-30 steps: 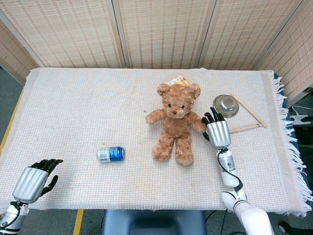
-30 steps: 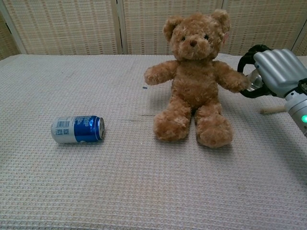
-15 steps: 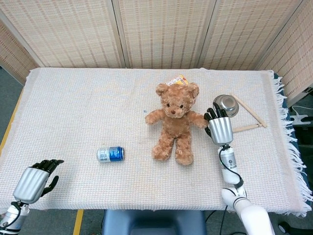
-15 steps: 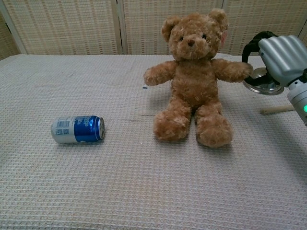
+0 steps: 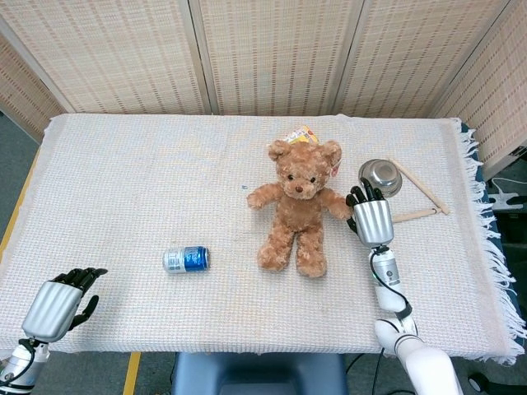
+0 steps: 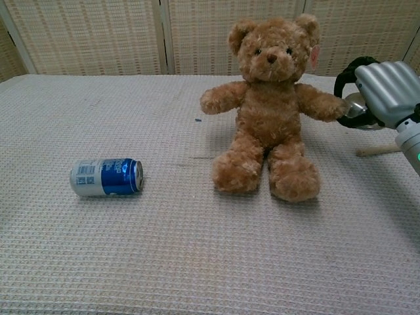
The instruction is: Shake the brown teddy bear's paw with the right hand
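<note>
A brown teddy bear [image 5: 298, 206] [image 6: 269, 111] sits upright on the white woven cloth, facing me. My right hand [image 5: 370, 218] [image 6: 380, 92] grips the bear's paw [image 5: 342, 209] [image 6: 328, 107] on its right-hand side in view, black fingers curled around its tip. That arm of the bear is stretched out sideways. My left hand [image 5: 58, 303] hovers above the near left corner of the table with fingers half open and nothing in it; the chest view does not show it.
A blue soda can [image 5: 186, 259] [image 6: 106, 177] lies on its side to the left of the bear in view. A steel bowl [image 5: 380, 177] and wooden sticks [image 5: 418, 202] lie just beyond my right hand. A yellow packet [image 5: 300, 134] sits behind the bear's head. Folding screens stand at the back.
My right hand raised the bear's paw and then lowered it slightly, shifting right. The bear's body and head rocked with it. The left hand stayed put.
</note>
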